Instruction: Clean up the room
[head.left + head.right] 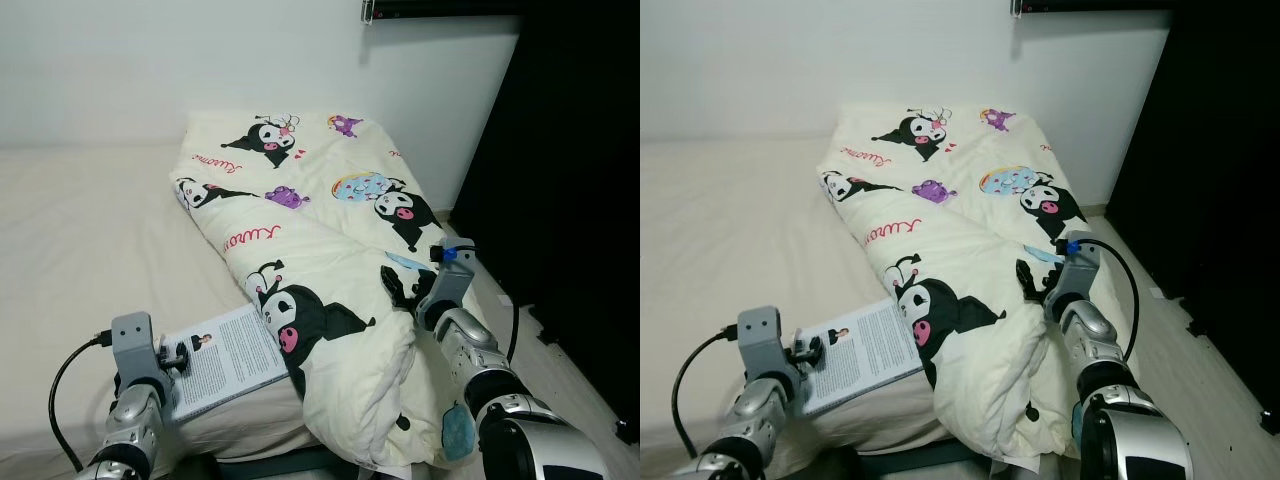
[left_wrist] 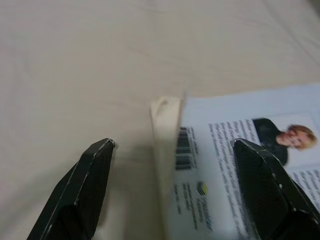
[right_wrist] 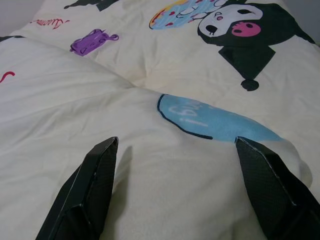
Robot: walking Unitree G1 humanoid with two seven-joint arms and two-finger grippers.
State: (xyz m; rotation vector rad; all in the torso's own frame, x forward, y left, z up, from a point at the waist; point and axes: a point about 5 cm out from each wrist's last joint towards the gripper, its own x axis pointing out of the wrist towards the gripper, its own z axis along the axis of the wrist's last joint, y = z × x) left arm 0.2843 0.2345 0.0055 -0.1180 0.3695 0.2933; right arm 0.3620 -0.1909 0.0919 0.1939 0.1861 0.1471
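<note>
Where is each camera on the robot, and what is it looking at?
Left eye view: on the head, looking down at the bed, the quilt and both arms.
Right eye view: beside it, same scene.
Left wrist view: on the left arm, facing the book between the open left pincer.
Right wrist view: on the right arm, over the quilt, right pincer open.
Shared: both eyes see book and quilt.
</note>
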